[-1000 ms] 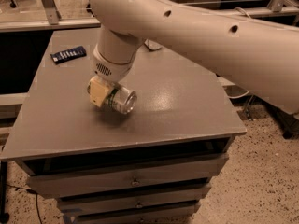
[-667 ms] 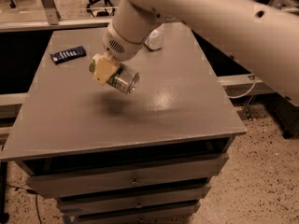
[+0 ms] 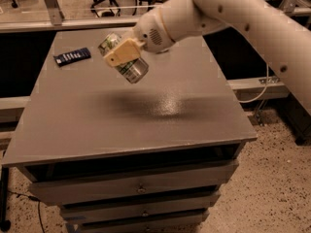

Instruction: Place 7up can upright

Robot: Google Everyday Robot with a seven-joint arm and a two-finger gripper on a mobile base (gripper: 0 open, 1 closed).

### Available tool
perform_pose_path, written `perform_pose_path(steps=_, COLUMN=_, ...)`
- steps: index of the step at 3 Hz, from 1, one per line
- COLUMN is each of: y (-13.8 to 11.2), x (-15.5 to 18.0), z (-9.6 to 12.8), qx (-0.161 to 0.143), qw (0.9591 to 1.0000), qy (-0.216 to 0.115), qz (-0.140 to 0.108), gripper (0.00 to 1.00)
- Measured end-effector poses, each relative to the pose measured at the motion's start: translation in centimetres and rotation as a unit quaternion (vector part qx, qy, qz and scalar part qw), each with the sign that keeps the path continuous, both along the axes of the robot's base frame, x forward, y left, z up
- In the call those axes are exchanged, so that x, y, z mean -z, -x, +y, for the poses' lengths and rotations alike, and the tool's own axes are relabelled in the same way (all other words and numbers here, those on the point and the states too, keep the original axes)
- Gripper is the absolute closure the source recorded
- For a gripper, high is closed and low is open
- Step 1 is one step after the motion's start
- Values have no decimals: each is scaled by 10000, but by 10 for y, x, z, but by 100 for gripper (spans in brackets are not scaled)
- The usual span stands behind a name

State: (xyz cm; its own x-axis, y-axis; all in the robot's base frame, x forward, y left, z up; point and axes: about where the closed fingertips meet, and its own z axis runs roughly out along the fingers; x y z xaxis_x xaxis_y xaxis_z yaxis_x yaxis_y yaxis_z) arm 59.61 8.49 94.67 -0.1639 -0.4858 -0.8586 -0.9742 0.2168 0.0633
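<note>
The gripper [image 3: 121, 56] clamps the tilted 7up can [image 3: 135, 70] above a grey drawer table [image 3: 146, 125] on a speckled floor [image 3: 277, 178], with a dark packet [image 3: 72, 57] far-left.

Tan end effector [image 3: 123, 53], above the matte grey surface [image 3: 146, 130], clasps the silver-and-green 7up can [image 3: 132, 69]; cream arm [image 3: 233, 11]; dark blue, pale-striped flat item [image 3: 72, 57].

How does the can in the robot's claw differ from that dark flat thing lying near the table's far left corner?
The 7up can is held tilted in the air by the claw, which is shut on it; the dark blue packet lies flat on the table. The can is round and silvery with green; the packet is thin and rectangular with pale markings. Both are small things over the same grey table.
</note>
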Motion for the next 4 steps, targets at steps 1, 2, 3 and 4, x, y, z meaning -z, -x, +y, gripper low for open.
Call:
perform_pose_path(steps=1, y=18, x=-20, z=-22, qx=-295, qw=9932, qy=-1101, qz=-237, gripper=100)
perform_pose_path(steps=2, y=38, x=-29, z=-48, qx=-509, qw=9831, qy=-1607, qz=-717, gripper=100)
perform_pose_path(steps=3, y=40, x=-33, z=-52, qx=-555, qw=9810, qy=-1596, qz=-952, gripper=100)
perform_pose_path(steps=4, y=40, x=-33, z=-51, qx=-554, qw=9813, qy=-1599, qz=-921, gripper=100)
